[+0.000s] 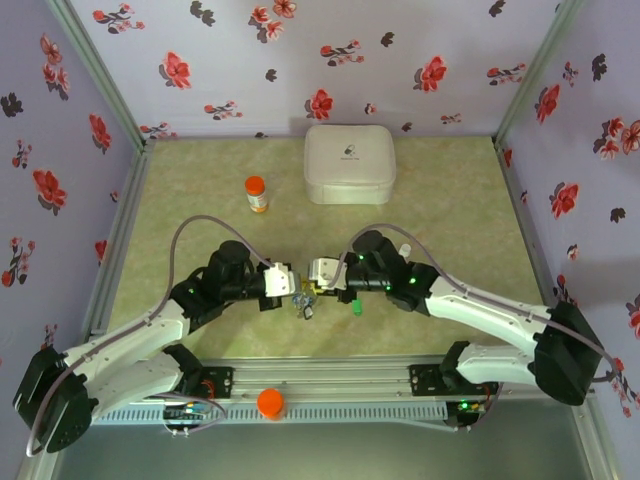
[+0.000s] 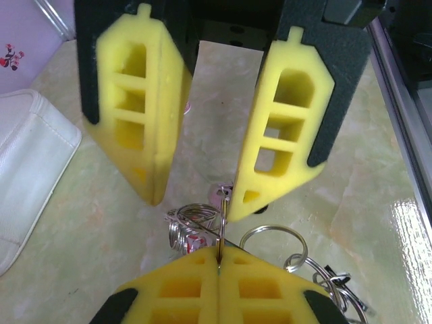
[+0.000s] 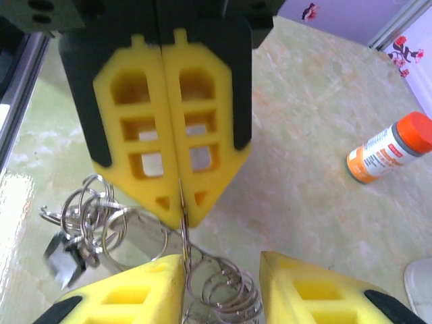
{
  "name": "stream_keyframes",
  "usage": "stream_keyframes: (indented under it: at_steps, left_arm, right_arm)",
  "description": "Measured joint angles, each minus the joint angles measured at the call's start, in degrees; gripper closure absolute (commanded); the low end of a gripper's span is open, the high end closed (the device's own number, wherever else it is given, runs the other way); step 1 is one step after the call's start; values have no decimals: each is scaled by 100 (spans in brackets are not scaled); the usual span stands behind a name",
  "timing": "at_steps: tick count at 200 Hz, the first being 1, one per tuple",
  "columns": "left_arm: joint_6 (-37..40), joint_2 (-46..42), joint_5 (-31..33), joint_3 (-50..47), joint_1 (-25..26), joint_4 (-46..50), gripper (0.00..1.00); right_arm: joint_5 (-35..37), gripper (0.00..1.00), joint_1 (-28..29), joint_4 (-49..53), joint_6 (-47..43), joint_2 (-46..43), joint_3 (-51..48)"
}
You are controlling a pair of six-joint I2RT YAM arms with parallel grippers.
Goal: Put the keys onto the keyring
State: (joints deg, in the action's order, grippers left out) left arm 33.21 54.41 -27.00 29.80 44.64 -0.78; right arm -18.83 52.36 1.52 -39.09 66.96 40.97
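Top external: pale green marbled desk (image 1: 450,200), lilac flowered walls (image 1: 200,60) around, white case (image 1: 349,163) upper centre. Left claw (image 2: 219,260) clamped on keyring (image 2: 221,226); right claw (image 3: 223,258) apart.

Left gripper (image 1: 287,281), right gripper (image 1: 316,275) nose to nose above keyring (image 1: 305,302); orange-capped bottle (image 1: 257,194), white case (image 1: 349,163) farther back

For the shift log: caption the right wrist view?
Left gripper shut on the keyring, right gripper open below, bottle at right.

The left arm (image 1: 150,330) and right arm (image 1: 480,305) bend inward, the left gripper (image 1: 285,282) clamped shut facing the right gripper (image 1: 320,272), jaws parted
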Motion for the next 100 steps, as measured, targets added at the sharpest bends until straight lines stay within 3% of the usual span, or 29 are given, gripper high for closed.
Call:
stream_keyframes:
  at_steps: [63, 100]
  left_arm:
    - [85, 0, 46, -74, 76, -140, 100]
    - [131, 0, 52, -74, 114, -144, 100]
  right_arm:
    - [-243, 79, -24, -168, 9, -149, -361]
    - [-284, 79, -24, -415, 35, -146, -361]
